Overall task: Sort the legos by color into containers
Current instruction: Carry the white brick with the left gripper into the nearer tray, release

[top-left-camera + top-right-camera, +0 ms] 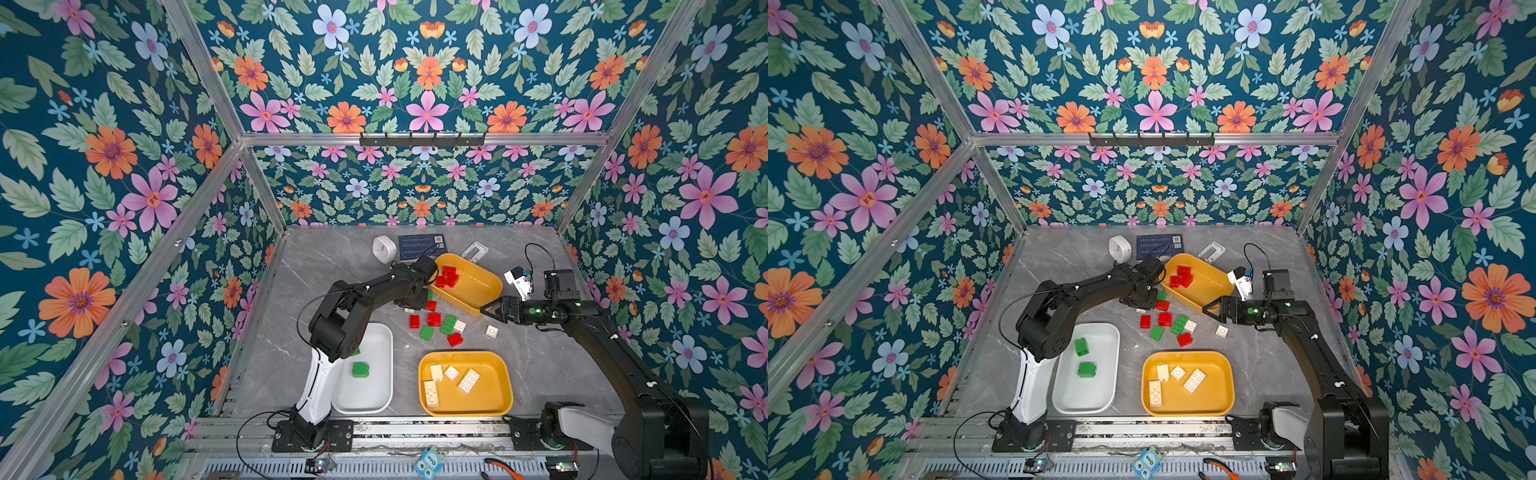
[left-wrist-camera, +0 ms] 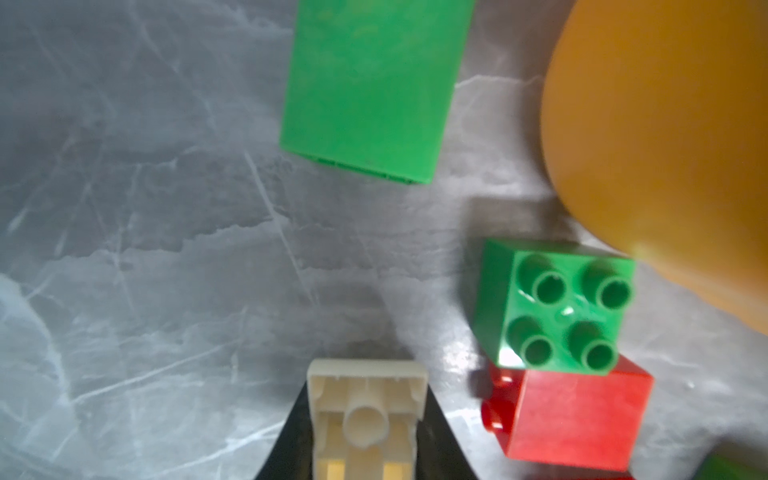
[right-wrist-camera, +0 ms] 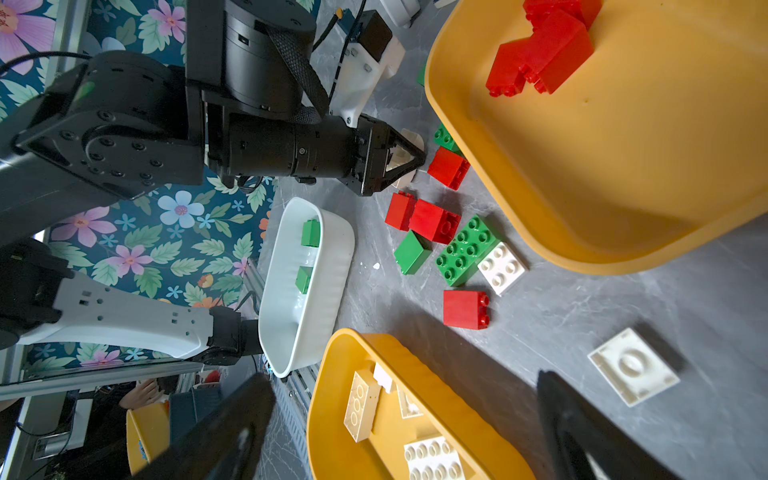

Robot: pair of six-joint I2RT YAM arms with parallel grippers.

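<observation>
My left gripper (image 2: 368, 419) is shut on a cream-white lego (image 2: 368, 384), hollow underside towards the camera, low over the table beside the far yellow container (image 1: 478, 284), which holds red legos (image 1: 448, 276). A green lego (image 2: 557, 303) and a red one (image 2: 577, 415) lie close by. My right gripper (image 1: 484, 309) hangs open and empty by that container's near rim. Loose red (image 1: 433, 319), green (image 1: 449, 324) and white legos (image 1: 492, 331) lie mid-table. The white container (image 1: 376, 395) holds green legos; the near yellow container (image 1: 488, 395) holds cream ones.
A white rounded gadget (image 1: 384, 248), a dark card with a QR code (image 1: 420, 246) and a pale flat object (image 1: 475, 251) sit at the back of the grey marble table. A metal rail (image 1: 415, 432) runs along the front edge, and floral walls close in on both sides.
</observation>
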